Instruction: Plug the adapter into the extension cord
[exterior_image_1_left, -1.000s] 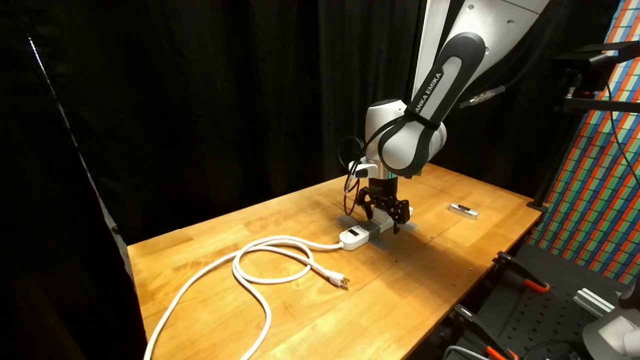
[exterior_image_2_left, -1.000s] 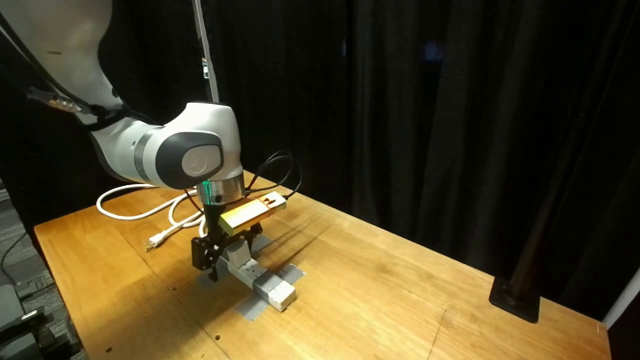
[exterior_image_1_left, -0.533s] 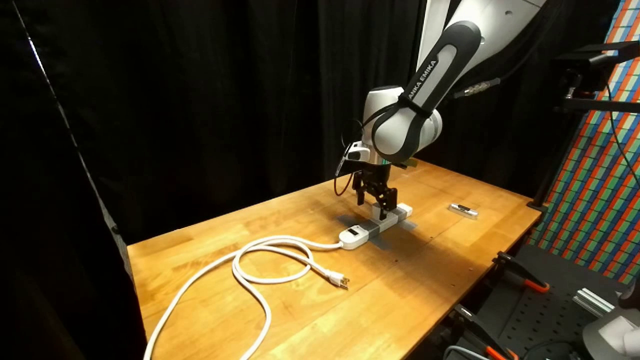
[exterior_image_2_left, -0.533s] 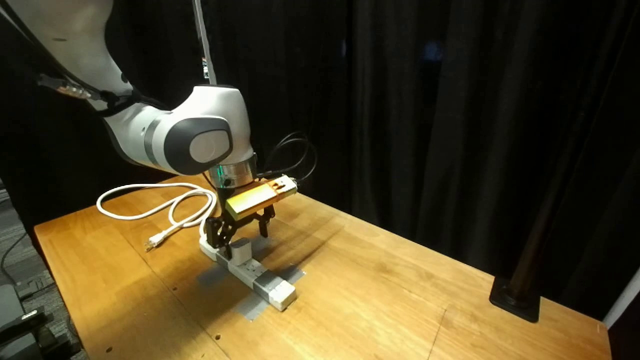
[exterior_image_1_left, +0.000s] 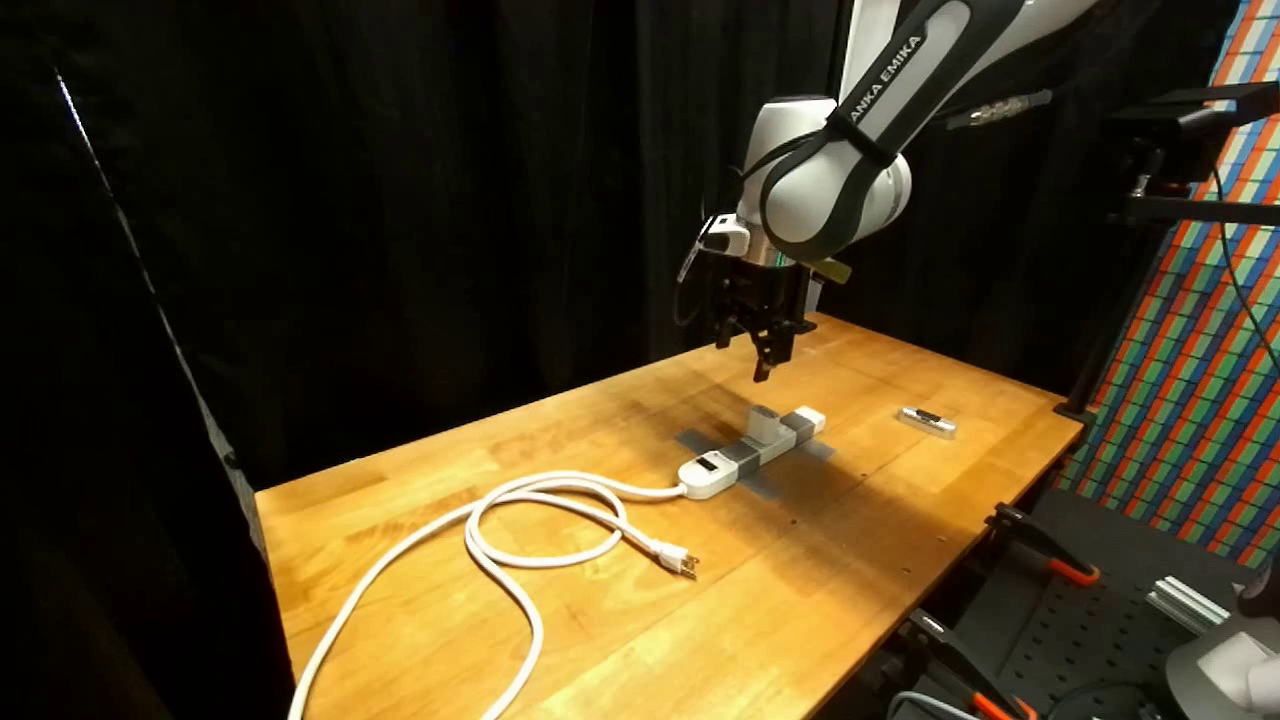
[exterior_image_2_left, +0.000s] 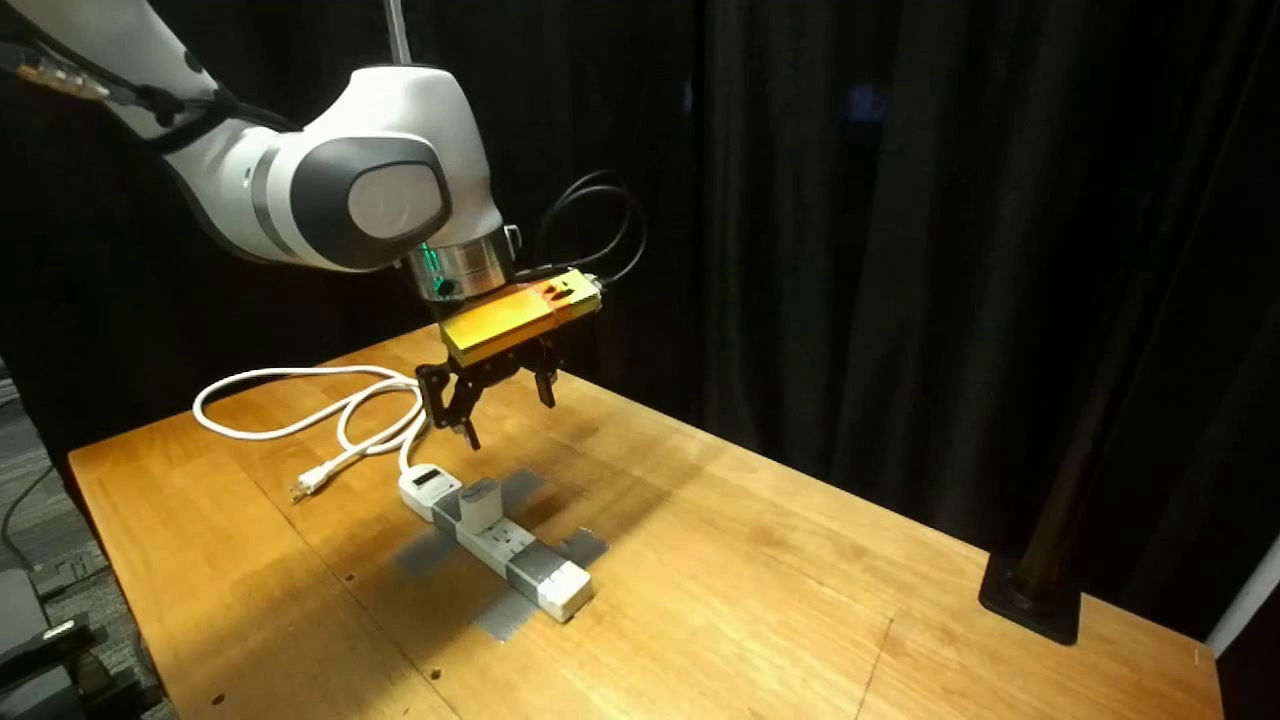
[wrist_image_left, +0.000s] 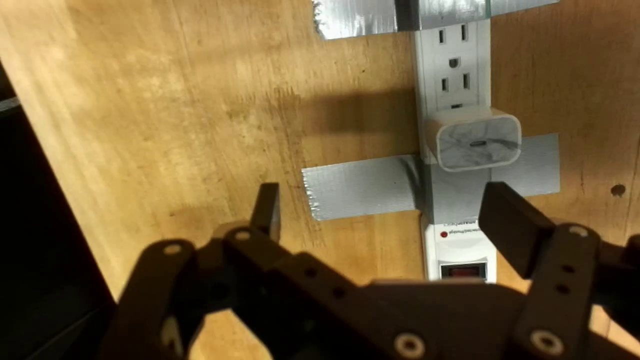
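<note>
"White plastic was noted for the power strip (exterior_image_2_left: 497, 546). Its position?"

"It lay on the wooden table (exterior_image_2_left: 760, 560), crossed by two bands of grey duct tape (wrist_image_left: 360, 190). Each band ran onto the wood on both sides of it."

"And the charging adapter (wrist_image_left: 478, 143)?"

"It stood upright on the power strip's socket face in both exterior views. The wrist view placed it between the visible outlets (wrist_image_left: 454, 72) and the tape band nearer the strip's switch (wrist_image_left: 463, 271). Its base was partly hidden, so full seating could not be confirmed."

"Condition of the Robotiq gripper (exterior_image_2_left: 508, 418)?"

"Spread. Its two fingers (wrist_image_left: 515, 225) stood well apart, above the power strip and away from the adapter."

"What was found of the power cable (exterior_image_1_left: 545, 563)?"

"It left the strip's switch end and lay looped on the table. Its pronged plug (exterior_image_1_left: 672, 556) rested near that same end, apart from the strip."

"Other items?"

"One small silver and dark object (exterior_image_1_left: 928, 421), too small to identify, lay well apart from the power strip, nearer its plain end than its switch end. Black curtains (exterior_image_2_left: 900, 250) hung behind the strip in both exterior views."
</note>
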